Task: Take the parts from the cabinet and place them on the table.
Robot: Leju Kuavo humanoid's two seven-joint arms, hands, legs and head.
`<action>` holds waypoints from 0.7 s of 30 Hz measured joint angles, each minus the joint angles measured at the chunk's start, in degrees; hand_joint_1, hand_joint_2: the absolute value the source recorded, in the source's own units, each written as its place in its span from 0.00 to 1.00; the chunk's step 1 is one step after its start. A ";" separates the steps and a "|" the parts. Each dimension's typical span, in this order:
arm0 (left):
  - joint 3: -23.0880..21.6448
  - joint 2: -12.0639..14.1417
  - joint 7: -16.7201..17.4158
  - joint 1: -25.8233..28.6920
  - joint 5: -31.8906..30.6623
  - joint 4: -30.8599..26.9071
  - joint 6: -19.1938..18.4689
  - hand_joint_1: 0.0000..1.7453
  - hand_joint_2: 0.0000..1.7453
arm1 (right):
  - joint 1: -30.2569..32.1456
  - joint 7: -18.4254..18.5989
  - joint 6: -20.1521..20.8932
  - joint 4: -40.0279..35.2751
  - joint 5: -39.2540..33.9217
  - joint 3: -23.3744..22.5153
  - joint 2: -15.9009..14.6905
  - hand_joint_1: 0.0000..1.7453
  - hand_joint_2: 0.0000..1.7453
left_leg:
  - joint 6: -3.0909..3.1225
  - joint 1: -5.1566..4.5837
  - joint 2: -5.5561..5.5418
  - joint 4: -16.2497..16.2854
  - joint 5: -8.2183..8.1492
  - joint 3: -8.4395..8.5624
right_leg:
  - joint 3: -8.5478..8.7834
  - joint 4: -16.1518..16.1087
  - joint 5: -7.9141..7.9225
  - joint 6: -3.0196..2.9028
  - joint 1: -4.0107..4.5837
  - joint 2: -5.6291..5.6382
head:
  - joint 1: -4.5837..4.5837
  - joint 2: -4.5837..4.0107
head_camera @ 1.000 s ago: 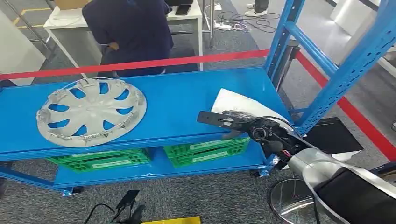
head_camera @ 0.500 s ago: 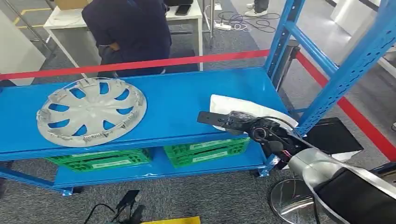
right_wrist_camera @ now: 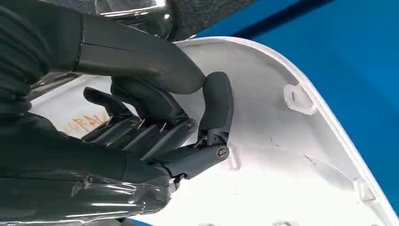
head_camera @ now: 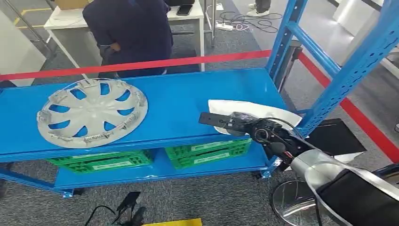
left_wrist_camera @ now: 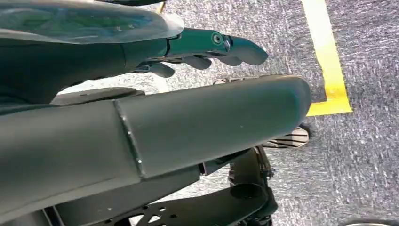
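While the right hand (head_camera: 237, 123) curls its fingers (right_wrist_camera: 207, 117) around the white panel (head_camera: 263, 110) on the blue shelf (head_camera: 179, 103), its smooth edge could slip free; the left hand (left_wrist_camera: 207, 49) hangs loosely open.

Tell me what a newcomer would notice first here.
The silver hubcap lying flat on the left of the blue shelf. At the shelf's right end, the right robot hand grips a white panel. Behind the red tape, a person sits at a desk.
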 joint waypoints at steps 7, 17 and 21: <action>0.00 0.00 0.00 0.01 0.00 0.00 0.00 0.00 0.00 | 0.00 -0.02 -0.02 0.00 0.00 0.00 0.00 0.00 1.00 | 0.00 0.00 0.00 0.00 0.00 0.00 | 0.00 0.00 0.00 0.00 0.00 0.00 | 0.02 0.00; 0.00 0.00 0.00 0.01 0.00 0.00 -0.07 0.00 0.00 | -0.07 0.66 -1.14 0.00 0.61 0.00 0.00 0.00 1.00 | 0.00 0.00 0.00 0.00 0.00 0.01 | 0.01 0.00 0.00 0.00 0.00 0.00 | 0.02 0.00; 0.00 0.02 0.00 0.01 0.11 0.00 -0.04 0.00 0.00 | -0.08 0.66 -1.57 0.00 0.61 0.00 0.00 0.00 1.00 | 0.00 0.00 0.00 0.00 0.00 0.02 | 0.01 0.00 0.00 0.00 0.00 0.00 | 0.00 0.00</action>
